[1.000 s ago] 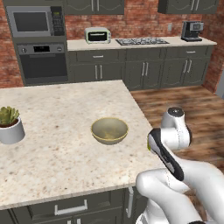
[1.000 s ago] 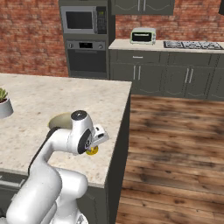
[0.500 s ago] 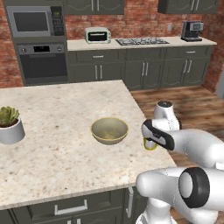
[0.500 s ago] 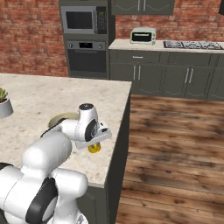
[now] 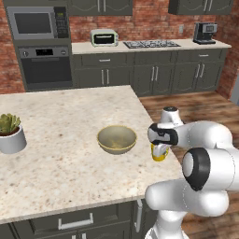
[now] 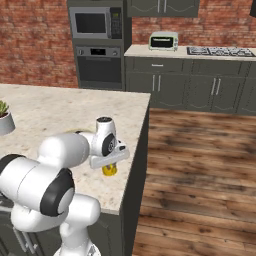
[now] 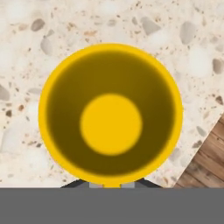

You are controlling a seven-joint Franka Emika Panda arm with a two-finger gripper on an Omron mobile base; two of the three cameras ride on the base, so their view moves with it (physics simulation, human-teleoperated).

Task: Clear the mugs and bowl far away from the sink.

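On the counter (image 5: 56, 158): one bowl (image 5: 116, 139), one yellow mug (image 7: 110, 116), claw (image 5: 159, 150) pinching it.

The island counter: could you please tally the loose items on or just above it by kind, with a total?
Yellow mug: 1, under the claw
Olive-yellow bowl: 1
White pot with green plant: 1
Total: 3
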